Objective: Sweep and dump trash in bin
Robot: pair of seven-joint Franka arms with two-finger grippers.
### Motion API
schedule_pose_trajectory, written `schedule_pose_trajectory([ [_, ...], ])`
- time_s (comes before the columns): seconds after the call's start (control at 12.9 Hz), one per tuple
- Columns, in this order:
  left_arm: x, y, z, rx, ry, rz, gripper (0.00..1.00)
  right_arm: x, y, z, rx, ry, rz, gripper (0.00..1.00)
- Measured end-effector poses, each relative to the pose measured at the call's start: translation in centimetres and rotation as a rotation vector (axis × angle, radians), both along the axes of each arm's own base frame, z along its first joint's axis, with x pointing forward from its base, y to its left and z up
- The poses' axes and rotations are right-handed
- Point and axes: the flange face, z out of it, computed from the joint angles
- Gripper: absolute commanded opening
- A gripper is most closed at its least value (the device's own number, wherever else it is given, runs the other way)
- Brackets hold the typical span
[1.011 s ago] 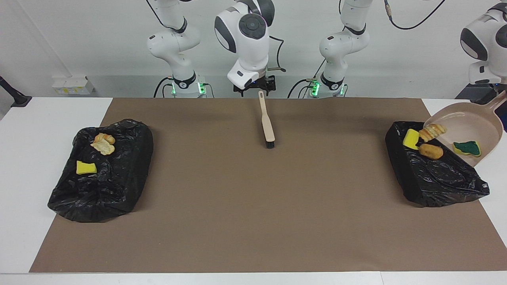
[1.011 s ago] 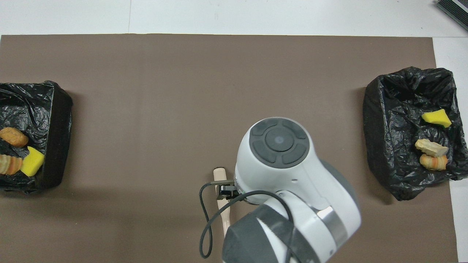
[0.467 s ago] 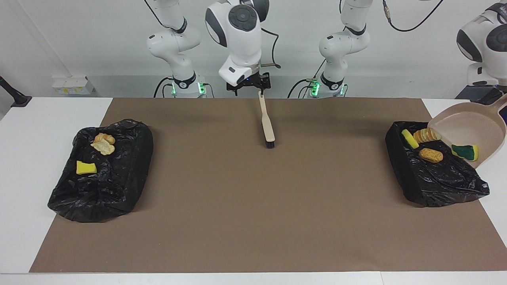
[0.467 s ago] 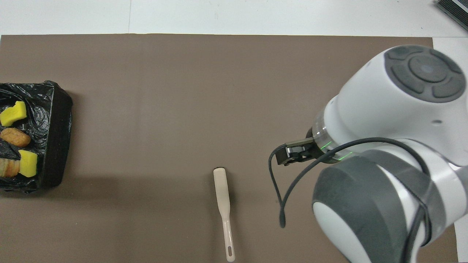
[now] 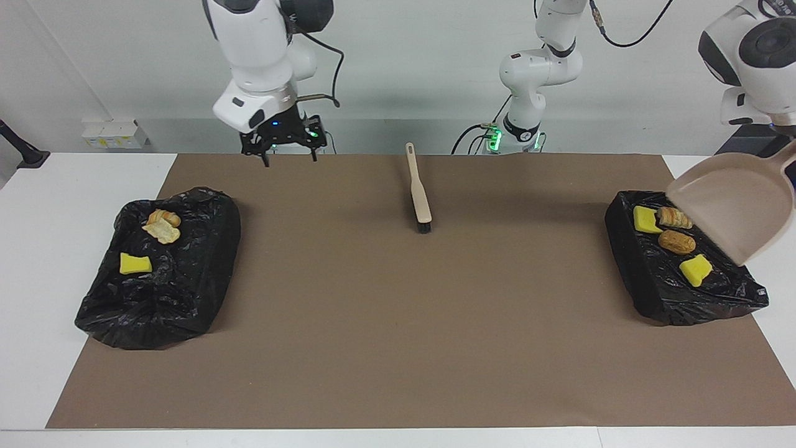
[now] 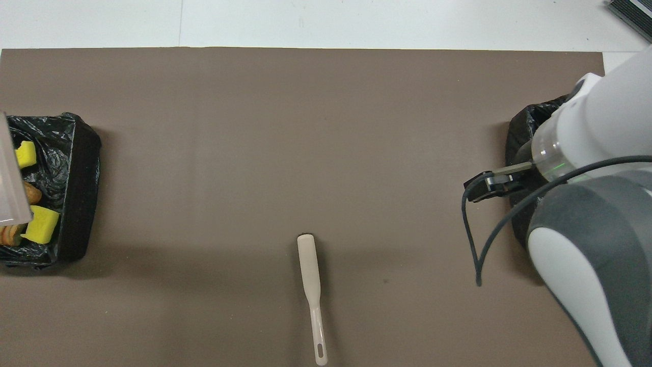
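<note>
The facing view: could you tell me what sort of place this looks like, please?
Probably a robotics lab: Franka arms fixed along a white table under a brown mat, with bag-lined bins and a brush staged for a cleanup trial.

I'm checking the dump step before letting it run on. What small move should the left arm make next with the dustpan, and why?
Probably tip the dustpan back level and lift it away. It hangs tilted over the bin at the left arm's end, looks empty, and four scraps lie inside. The brush rests on the mat; the right gripper is open.
</note>
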Motion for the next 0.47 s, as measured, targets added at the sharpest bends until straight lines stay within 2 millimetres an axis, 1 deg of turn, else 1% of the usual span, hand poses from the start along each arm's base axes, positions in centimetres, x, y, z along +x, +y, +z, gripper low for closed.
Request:
schedule_pose_trajectory([
  [0.08,0.0,-0.6,-0.5,-0.082,-0.038,0.044,0.0,0.3,-1.5,0.1,-0.011,-0.004,0.001,1.0],
  [0.23,-0.1,-2.1,-1.6,-0.24,-0.104,0.184,0.0,0.8,-3.7,0.5,-0.026,-0.019,-0.014,1.0],
  [0.31,-0.2,-3.4,-2.2,-0.306,-0.129,0.265,0.0,1.0,-4.6,0.7,-0.027,-0.027,-0.03,1.0],
  [0.39,-0.2,-5.5,-2.9,-0.353,-0.157,0.352,0.0,1.1,-5.6,0.8,-0.028,-0.031,-0.046,1.0],
  [0.47,-0.1,-8.1,-3.8,-0.394,-0.184,0.437,0.0,1.2,-6.4,0.9,-0.028,-0.035,-0.061,1.0],
])
